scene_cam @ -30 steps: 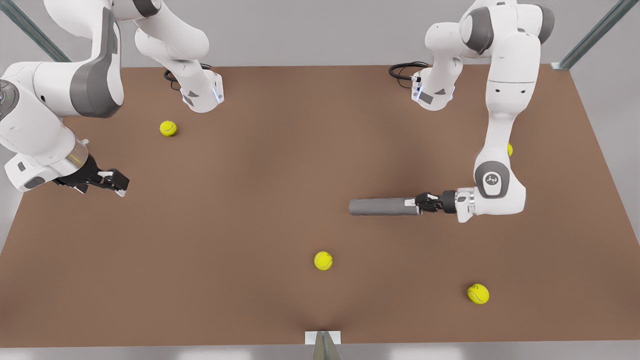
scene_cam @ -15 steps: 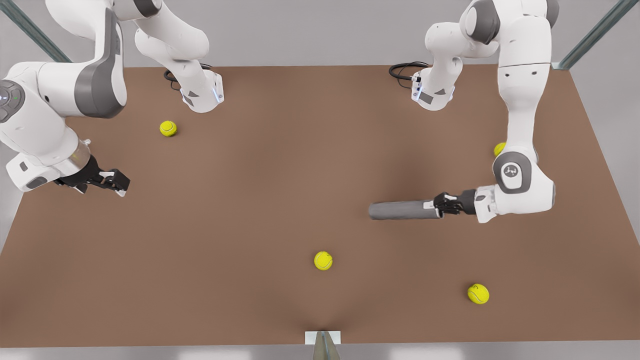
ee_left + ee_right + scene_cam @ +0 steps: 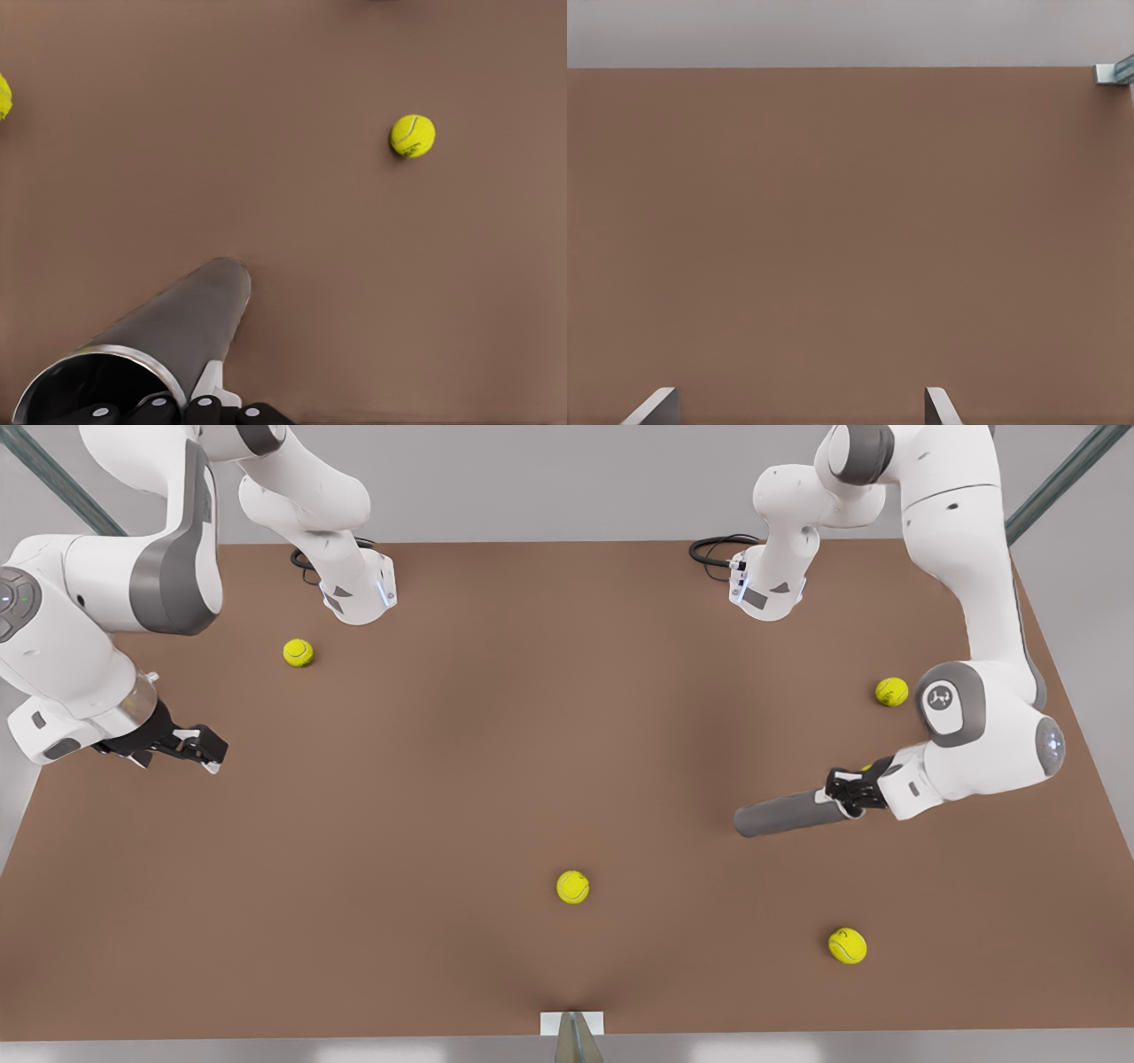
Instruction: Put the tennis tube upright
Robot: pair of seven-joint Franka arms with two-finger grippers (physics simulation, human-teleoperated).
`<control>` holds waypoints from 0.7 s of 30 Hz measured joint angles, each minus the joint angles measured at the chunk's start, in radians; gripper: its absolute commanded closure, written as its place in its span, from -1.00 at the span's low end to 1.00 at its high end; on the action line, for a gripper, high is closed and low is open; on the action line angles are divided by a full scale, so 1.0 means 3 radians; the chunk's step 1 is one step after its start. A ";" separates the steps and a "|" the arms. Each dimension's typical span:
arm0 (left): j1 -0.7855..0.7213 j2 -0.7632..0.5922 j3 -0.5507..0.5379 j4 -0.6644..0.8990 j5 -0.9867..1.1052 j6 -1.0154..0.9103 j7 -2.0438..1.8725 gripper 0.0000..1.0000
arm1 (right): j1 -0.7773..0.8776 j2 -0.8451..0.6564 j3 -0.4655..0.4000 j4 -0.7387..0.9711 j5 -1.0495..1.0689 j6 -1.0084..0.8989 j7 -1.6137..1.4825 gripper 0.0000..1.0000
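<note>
The tennis tube (image 3: 784, 815) is a grey cylinder lying nearly level at the front view's right, its free end pointing toward the left and slightly toward the near table edge. My left gripper (image 3: 846, 795) is shut on its right-hand end. The left wrist view shows the tube (image 3: 177, 332) from its open, light-rimmed end, with a finger (image 3: 213, 385) pressed against the wall beside the rim; the far end looks close to the table. My right gripper (image 3: 205, 748) hovers at the front view's left edge, waiting, open with nothing between its fingertips (image 3: 656, 405).
Tennis balls lie on the brown table (image 3: 496, 735): one at the back left (image 3: 298, 653), one at front centre (image 3: 572, 887), one at front right (image 3: 847, 945), one behind the left arm (image 3: 891, 691). One ball (image 3: 412, 135) lies beyond the tube.
My left gripper has carried the tube toward the front view's right, and the tube has swung so its free end points more toward the near edge. The right arm has barely moved.
</note>
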 measured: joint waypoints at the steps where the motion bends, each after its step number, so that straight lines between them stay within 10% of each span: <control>1: -0.0002 -0.0022 0.0003 0.0009 0.0126 -0.0005 -0.0096 0.57 | 0.0010 0.0000 0.0000 0.0000 0.0000 0.0000 0.0002 -1.00; 21: -0.0033 0.0153 0.0028 0.0009 0.0905 0.0174 -0.0563 0.57 | 0.0035 0.0015 0.0006 0.0000 0.0010 0.0026 0.0013 -1.00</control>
